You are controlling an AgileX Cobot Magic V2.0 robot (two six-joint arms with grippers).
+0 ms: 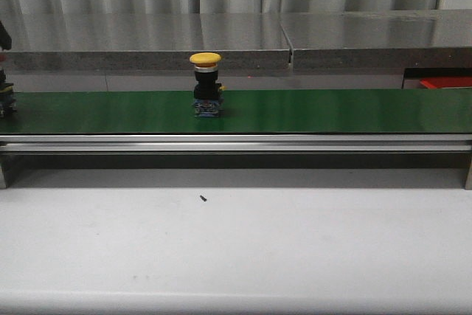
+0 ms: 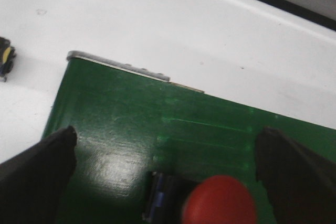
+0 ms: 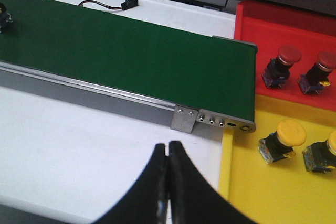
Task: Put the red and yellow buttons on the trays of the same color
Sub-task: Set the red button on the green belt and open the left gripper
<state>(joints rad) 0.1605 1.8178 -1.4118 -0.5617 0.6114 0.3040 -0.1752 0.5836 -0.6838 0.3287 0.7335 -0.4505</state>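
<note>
While two red buttons (image 3: 283,64) fill one tray (image 3: 262,19), two yellow (image 3: 283,140)

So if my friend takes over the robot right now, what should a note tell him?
Left hand: open, over the green belt's end, a red button between its fingers, not gripped.
Right hand: shut, empty, over the white table near the trays.
Yellow button stands upright mid-belt.
Done: two red-capped buttons in the red tray, two yellow-capped ones in the yellow tray.
Left: the belt's red button to the red tray, the yellow one to the yellow tray.
</note>
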